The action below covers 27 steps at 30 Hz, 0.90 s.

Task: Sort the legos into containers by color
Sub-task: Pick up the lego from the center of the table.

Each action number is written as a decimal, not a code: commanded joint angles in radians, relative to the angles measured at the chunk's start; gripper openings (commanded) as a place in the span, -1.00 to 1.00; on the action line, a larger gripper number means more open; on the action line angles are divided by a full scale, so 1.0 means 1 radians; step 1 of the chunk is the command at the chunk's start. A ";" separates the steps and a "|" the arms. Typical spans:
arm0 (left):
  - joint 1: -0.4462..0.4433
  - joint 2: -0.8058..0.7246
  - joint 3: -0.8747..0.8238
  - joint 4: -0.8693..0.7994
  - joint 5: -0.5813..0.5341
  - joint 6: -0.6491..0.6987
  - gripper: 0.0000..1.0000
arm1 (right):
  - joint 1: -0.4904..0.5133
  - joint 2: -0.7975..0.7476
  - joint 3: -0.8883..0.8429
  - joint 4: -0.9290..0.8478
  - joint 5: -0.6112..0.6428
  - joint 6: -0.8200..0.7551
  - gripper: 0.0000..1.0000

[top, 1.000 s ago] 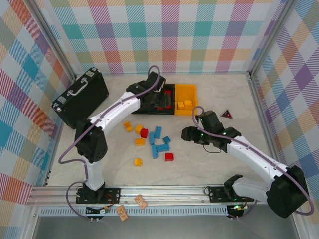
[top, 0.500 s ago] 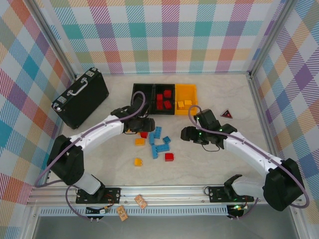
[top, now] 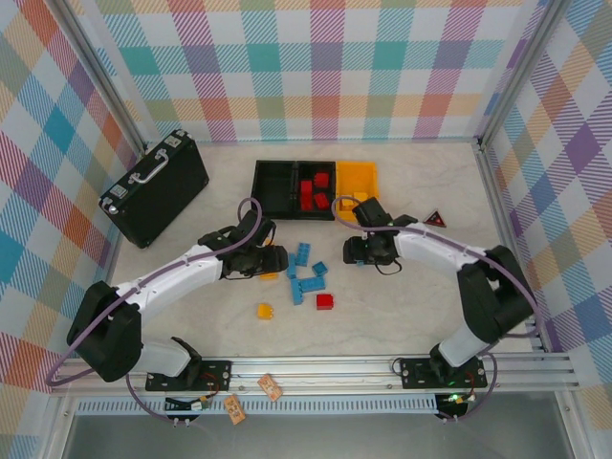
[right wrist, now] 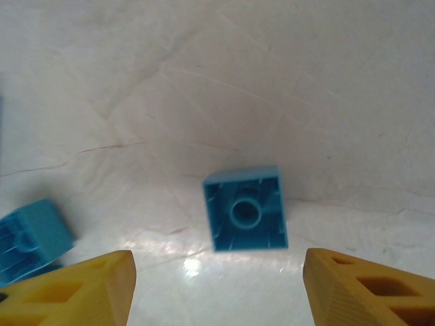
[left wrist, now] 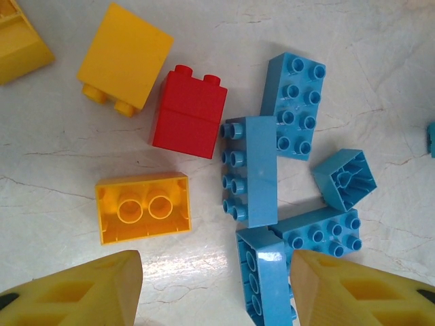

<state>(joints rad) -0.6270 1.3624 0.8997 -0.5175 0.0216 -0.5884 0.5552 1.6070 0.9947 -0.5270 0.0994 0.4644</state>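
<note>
Pale marbled table [top: 402, 316] underneath it all. Off at the left rear, a black briefcase [top: 153, 188], well apart from the work. Behind the pile, the containers [top: 272, 182] in a row: one black and seemingly bare, one black with red bricks inside, one yellow-orange with yellow ones. Between bins and arm bases, the loose legos [top: 306, 273], mostly blue, with a red and a yellow nearer the bases.

Over that cluster, the left gripper [left wrist: 214, 285]: roughly half parted, nothing held. Just ahead of one fingertip, an upturned yellow brick [left wrist: 143, 207], long axis across the gap; crowded on its far side by a long blue brick [left wrist: 250, 170], with a red brick [left wrist: 189, 111] beyond.

At the right gripper [right wrist: 217, 285]: likewise parted and empty. Just ahead and almost centred between its fingers, a lone upturned blue square brick [right wrist: 246, 207] with bare table around it. Probably the cleaner pick.

Out to the right, a small dark triangle [top: 435, 218], not in the way.
</note>
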 commanded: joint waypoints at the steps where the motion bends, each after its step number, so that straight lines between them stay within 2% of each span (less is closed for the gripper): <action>1: -0.007 -0.004 0.006 0.017 -0.004 -0.019 0.18 | -0.006 0.055 0.043 -0.037 0.056 -0.043 0.28; 8: -0.008 0.026 0.014 0.022 -0.002 -0.016 0.18 | -0.006 0.110 0.053 -0.023 0.060 -0.059 0.09; 16: -0.008 0.019 -0.013 0.030 -0.008 -0.035 0.18 | -0.003 0.117 0.076 -0.032 0.048 -0.073 -0.44; 23: -0.007 -0.044 -0.086 0.029 -0.088 -0.111 0.18 | 0.035 0.069 0.142 -0.063 -0.005 -0.076 -0.48; 27: -0.007 -0.116 -0.170 0.050 -0.107 -0.178 0.17 | 0.085 0.089 0.245 -0.086 -0.031 -0.084 -0.48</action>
<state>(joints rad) -0.6277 1.3003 0.7719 -0.4740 -0.0433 -0.6979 0.6067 1.7153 1.1671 -0.5888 0.1116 0.4011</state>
